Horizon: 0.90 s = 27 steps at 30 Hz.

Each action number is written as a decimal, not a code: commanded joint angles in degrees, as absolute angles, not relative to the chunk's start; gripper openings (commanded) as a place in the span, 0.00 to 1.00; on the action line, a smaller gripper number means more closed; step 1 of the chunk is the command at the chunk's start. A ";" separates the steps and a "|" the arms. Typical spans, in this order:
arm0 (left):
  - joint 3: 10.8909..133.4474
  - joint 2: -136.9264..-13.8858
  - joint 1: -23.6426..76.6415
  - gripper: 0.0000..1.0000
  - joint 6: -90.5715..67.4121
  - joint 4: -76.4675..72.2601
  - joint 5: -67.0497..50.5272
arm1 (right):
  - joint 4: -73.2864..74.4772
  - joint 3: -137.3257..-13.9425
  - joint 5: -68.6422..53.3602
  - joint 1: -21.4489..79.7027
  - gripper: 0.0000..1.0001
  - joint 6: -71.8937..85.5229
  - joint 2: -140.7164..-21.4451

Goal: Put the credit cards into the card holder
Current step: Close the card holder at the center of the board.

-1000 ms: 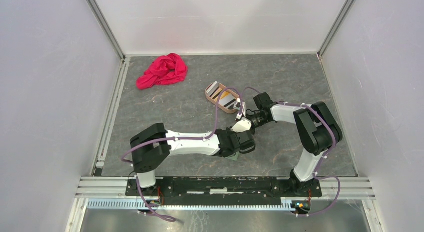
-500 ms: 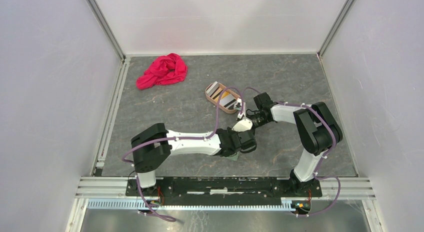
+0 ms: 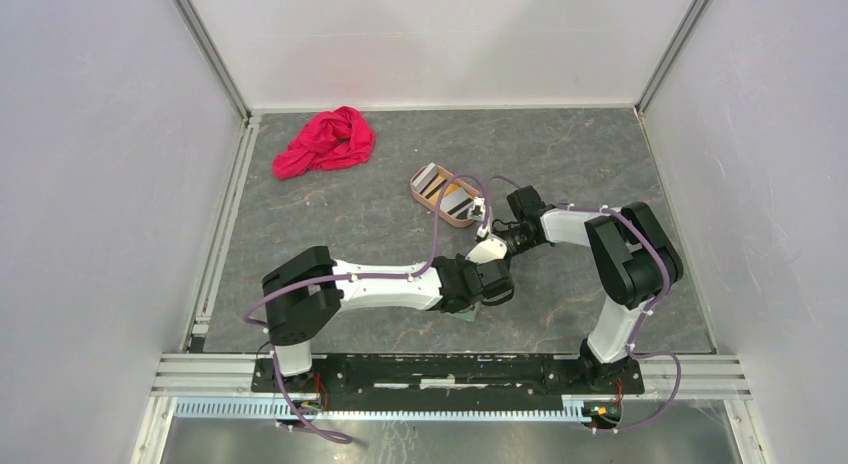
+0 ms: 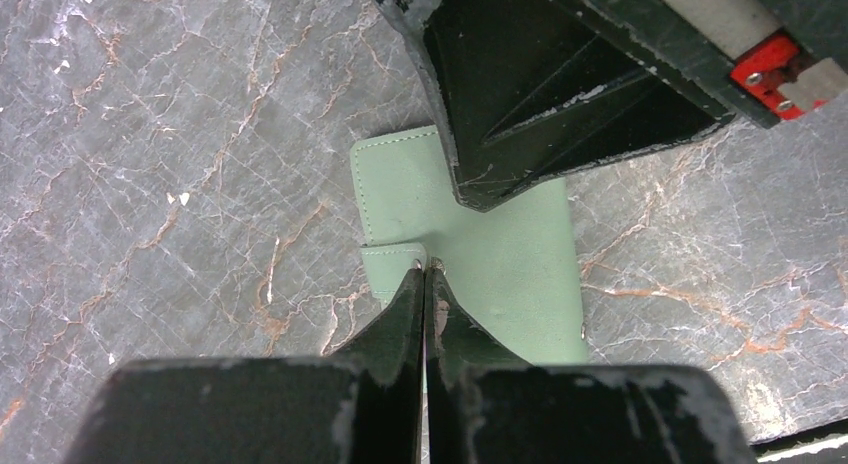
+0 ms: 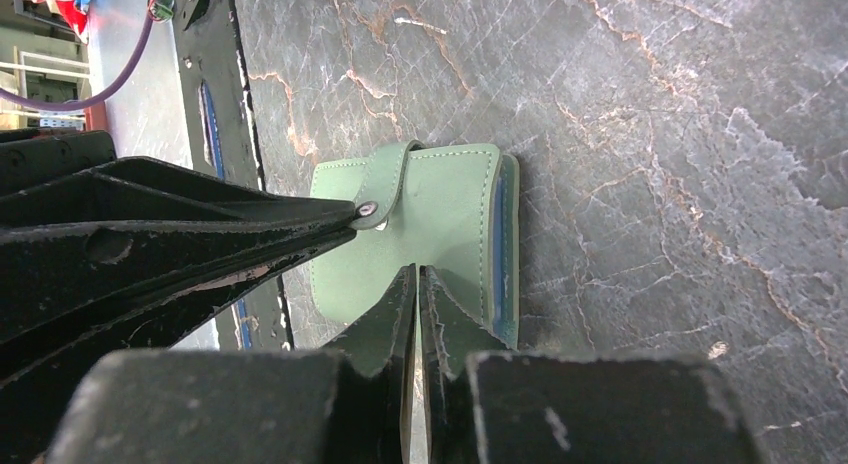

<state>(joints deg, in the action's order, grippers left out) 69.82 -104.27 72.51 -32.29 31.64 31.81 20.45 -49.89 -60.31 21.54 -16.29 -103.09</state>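
1. Holder (image 5: 450, 214) lies shut on the bench (image 3: 350, 214), green cover up. Its tab (image 5: 385, 179) wraps over one edge and is unfastened at the snap (image 5: 367, 210). Only a thin blue line of lining shows along the side away from the tab.
2. Cards (image 3: 440, 189) sit in the oval tray (image 3: 462, 220), well apart from the holder on its far side. None is in the holder or in either end effector.
3. Left end effector (image 4: 425, 274) has its fingers together, tips at the snap end of the tab. I cannot tell whether they pinch the tab or only touch it.
4. Right end effector (image 5: 417, 274) also has its fingers together. Its tips are at the middle of the cover, just beside the tab, on it or barely above it, and nothing is held between them.
5. Over the last second both wrists have crept only slightly, closing in over the holder. The holder, tray and cards have not shifted.
6. So the task is probably still at its opening step, with the holder to be opened before any card goes in.
7. The next move likely needs the tab folded back while the right end effector pins the cover down.
8. Otherwise the light holder may slide on the bench or lift up whole with the tab.
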 commanded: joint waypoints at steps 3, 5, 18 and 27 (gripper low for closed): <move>72.06 -104.71 72.78 0.02 -29.51 31.31 30.01 | 19.42 -49.88 -60.12 21.63 0.09 -15.73 -103.51; 72.07 -104.99 72.81 0.02 -29.36 31.37 29.65 | 19.42 -49.92 -60.12 21.69 0.08 -15.73 -103.57; 72.85 -106.58 72.78 0.08 -29.14 32.87 28.04 | 19.63 -49.92 -60.03 21.70 0.08 -15.64 -103.86; 73.05 -107.53 72.85 0.17 -28.83 33.31 26.42 | 19.78 -50.02 -60.03 21.66 0.08 -15.73 -104.23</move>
